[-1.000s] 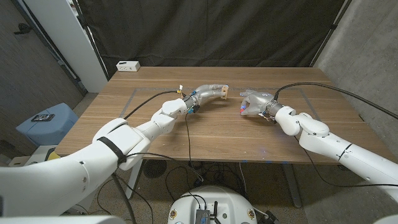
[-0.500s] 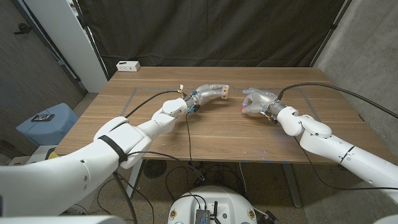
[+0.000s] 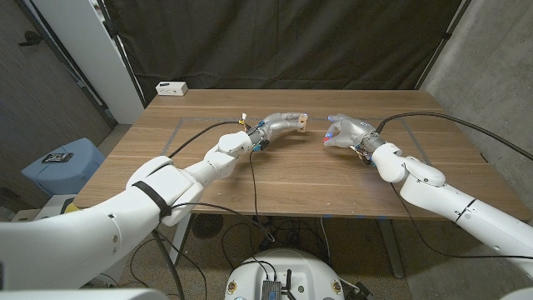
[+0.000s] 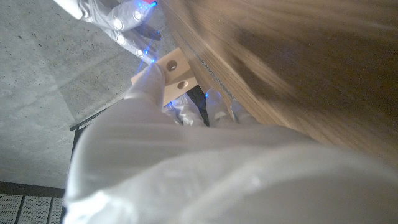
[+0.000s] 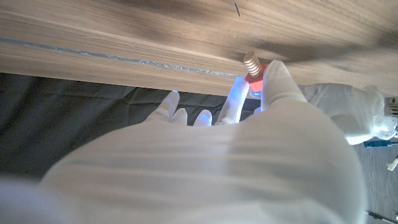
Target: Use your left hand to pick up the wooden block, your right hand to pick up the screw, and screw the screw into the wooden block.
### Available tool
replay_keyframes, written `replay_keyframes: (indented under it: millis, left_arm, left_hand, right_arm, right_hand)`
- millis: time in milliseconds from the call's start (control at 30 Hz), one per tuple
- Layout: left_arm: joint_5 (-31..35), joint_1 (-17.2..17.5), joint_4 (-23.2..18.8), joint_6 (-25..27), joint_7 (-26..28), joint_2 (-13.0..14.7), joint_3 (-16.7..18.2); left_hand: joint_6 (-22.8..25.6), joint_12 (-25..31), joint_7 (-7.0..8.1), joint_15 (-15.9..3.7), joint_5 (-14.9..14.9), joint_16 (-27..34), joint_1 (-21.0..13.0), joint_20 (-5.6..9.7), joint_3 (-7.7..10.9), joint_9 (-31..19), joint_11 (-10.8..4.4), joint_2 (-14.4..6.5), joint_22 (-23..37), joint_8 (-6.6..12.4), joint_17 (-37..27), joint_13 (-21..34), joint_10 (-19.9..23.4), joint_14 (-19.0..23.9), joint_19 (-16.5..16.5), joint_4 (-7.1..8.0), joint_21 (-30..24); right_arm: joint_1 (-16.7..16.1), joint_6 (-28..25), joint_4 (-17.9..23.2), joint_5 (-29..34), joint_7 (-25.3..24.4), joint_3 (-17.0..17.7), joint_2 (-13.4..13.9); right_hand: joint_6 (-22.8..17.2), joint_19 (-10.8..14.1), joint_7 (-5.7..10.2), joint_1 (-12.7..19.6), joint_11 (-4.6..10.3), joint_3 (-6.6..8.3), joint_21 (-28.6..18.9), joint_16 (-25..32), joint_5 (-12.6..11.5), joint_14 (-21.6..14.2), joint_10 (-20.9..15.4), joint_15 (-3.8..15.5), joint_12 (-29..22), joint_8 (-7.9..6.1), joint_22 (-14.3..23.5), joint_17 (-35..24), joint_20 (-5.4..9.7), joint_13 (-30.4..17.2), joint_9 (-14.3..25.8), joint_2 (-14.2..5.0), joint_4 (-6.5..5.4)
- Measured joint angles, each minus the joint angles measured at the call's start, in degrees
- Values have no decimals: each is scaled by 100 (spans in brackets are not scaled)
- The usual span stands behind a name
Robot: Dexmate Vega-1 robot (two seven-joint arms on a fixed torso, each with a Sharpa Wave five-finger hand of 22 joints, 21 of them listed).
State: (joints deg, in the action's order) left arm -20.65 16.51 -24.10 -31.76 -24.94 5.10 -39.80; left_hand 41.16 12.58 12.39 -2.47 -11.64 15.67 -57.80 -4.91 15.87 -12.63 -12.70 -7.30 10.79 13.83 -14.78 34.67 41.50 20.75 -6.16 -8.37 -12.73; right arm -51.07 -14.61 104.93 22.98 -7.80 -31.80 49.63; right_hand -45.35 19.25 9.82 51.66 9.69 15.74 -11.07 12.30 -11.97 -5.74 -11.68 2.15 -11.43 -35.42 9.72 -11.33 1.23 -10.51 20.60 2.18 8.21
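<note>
My left hand (image 3: 279, 123) holds a small pale wooden block (image 3: 300, 125) raised over the middle of the table, its holed face turned toward my right hand. In the left wrist view the block (image 4: 174, 76) shows two round holes and sits pinched at the fingertips of my left hand (image 4: 186, 149). My right hand (image 3: 346, 132) pinches a screw (image 3: 327, 137) with a red head, a short gap to the right of the block. The right wrist view shows the screw (image 5: 253, 67), a pale ridged shank on a red head, gripped by my right hand (image 5: 249, 149).
A white box (image 3: 171, 87) lies at the far left corner of the wooden table (image 3: 291, 179). A black curtain hangs behind the table. Cables run along both arms. A blue bin (image 3: 62, 162) stands on the floor to the left.
My right hand has risen a little with the screw. The left hand and block have held still.
</note>
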Motion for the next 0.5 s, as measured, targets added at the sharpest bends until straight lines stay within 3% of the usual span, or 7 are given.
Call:
replay_keyframes:
  millis: [500]
  left_arm:
    - [-44, 100, -97, -22, -7, 12, 33]
  left_hand:
    - [11, -9, -12, 0, 0, 0, 31, 0, -3, -4, 0, 31, 0, 0, 0, -2, 0, 0, 0, -4, 0]
  right_arm:
    - [-270, -253, 289, -641, -392, 311, -105]
  right_hand:
    - [22, 21, -21, 0, -9, 0, 0, 0, 0, 0, -9, 0, 0, -44, 0, 1, -21, 0, 30, 0, 0]
